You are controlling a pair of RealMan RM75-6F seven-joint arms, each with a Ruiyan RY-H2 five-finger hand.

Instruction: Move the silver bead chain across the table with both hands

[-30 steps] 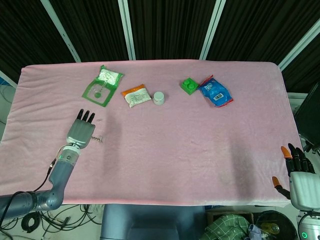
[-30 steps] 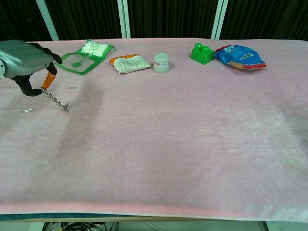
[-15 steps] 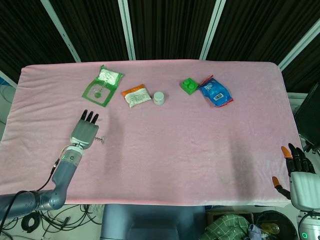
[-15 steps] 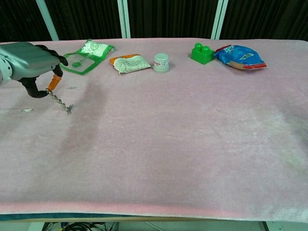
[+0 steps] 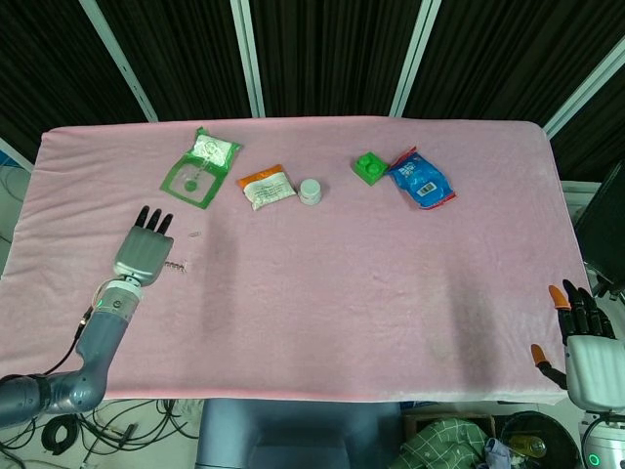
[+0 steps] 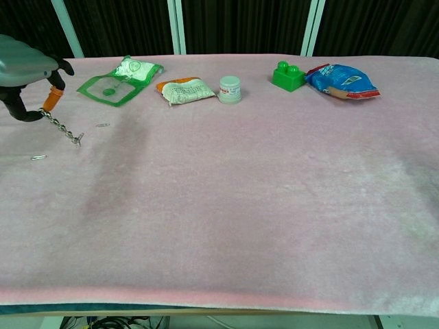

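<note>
My left hand (image 5: pixel 143 252) (image 6: pixel 24 72) is at the table's left side and pinches one end of the short silver bead chain (image 6: pixel 62 128) between thumb and a finger. The chain hangs down to the right, its free end just above the pink cloth; in the head view only its tip (image 5: pixel 178 264) shows beside the hand. My right hand (image 5: pixel 584 344) is at the lower right, off the table's near right corner, with fingers apart and nothing in it. The chest view does not show it.
Along the far side lie a green packet (image 5: pixel 200 167), an orange-white pouch (image 5: pixel 266 186), a small white jar (image 5: pixel 310 191), a green brick (image 5: pixel 369 167) and a blue snack bag (image 5: pixel 420 179). Two paper clips (image 6: pixel 103 125) (image 6: pixel 38 157) lie near the chain.
My left hand has moved left and a little farther away, carrying the chain with it. The right hand has not moved.
</note>
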